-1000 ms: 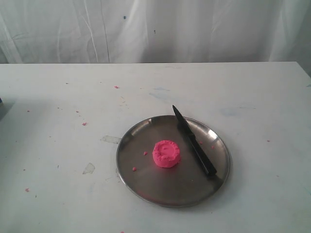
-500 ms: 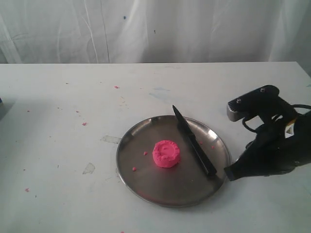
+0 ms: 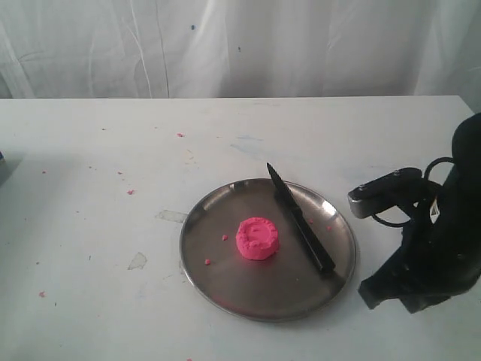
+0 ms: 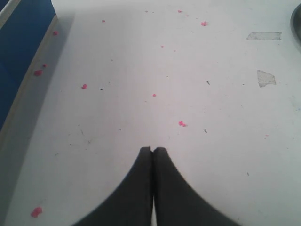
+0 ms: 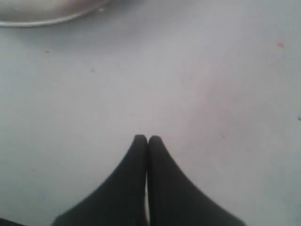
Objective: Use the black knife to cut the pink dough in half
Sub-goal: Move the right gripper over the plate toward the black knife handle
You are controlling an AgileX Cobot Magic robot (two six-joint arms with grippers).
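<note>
The pink dough (image 3: 258, 239), a round puck with a dimpled top, sits uncut near the middle of a round steel plate (image 3: 218, 286) on the white table (image 3: 90, 226), with the black knife (image 3: 299, 218) lying just beside it on the plate, tip over the far rim and handle toward the near right rim. The right gripper (image 5: 147, 138), fingers pressed together and holding nothing, hangs over bare table just right of the plate, well apart from the knife. The left gripper (image 4: 152, 149), likewise closed and empty, hangs over a crumb-speckled part of the table beside a blue box (image 4: 19, 52).
</note>
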